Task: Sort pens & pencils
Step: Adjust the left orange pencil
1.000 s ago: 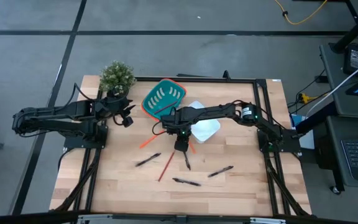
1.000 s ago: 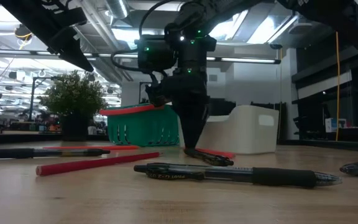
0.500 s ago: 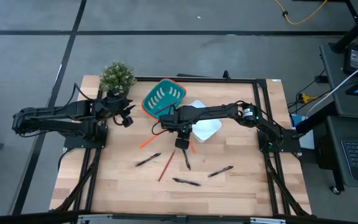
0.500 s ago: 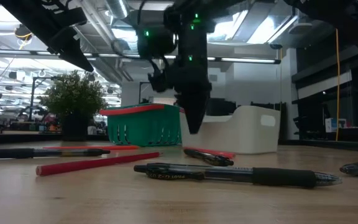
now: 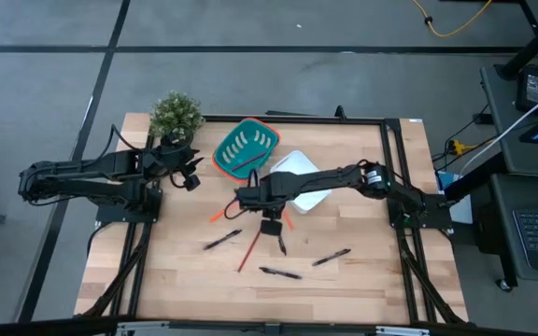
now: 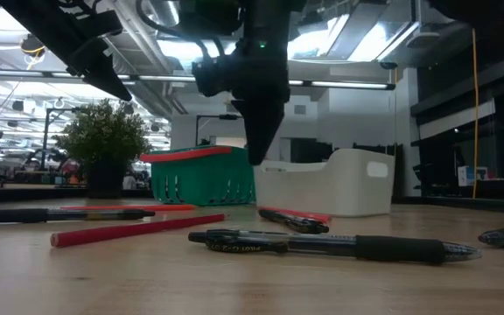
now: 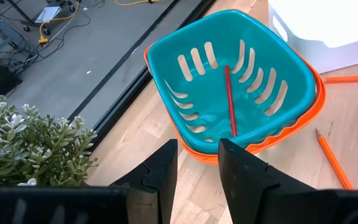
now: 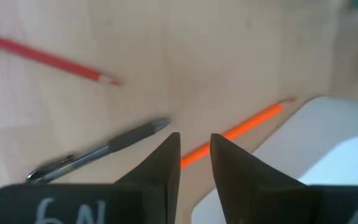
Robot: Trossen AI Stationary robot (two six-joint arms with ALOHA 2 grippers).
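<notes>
Several black pens lie flat on the wooden table: one (image 5: 222, 240) at the left, one (image 5: 279, 245) under my right gripper, one (image 5: 280, 273) near the front and one (image 5: 331, 257) to the right. A red pencil (image 5: 249, 249) and two orange pencils (image 5: 222, 214) (image 5: 288, 221) lie among them. Another red pencil (image 7: 230, 102) lies inside the teal basket (image 5: 247, 145). My right gripper (image 5: 271, 227) hangs above the table, pointing down, narrowly open with nothing between its fingers (image 8: 166, 162). My left gripper (image 7: 197, 165) waits open at the far left, aimed at the basket.
A white bin (image 5: 311, 194) stands right of the teal basket, partly under my right arm. A potted plant (image 5: 176, 114) stands at the far left corner. A black frame runs along the table's edges. The front strip of the table is bare wood.
My right gripper has risen from the tabletop, where its tips stood by the pen and orange pencil beside the white bin. It now hangs well above them, a little toward the near edge, slightly turned. It holds nothing. The pens and pencils have stayed put.
</notes>
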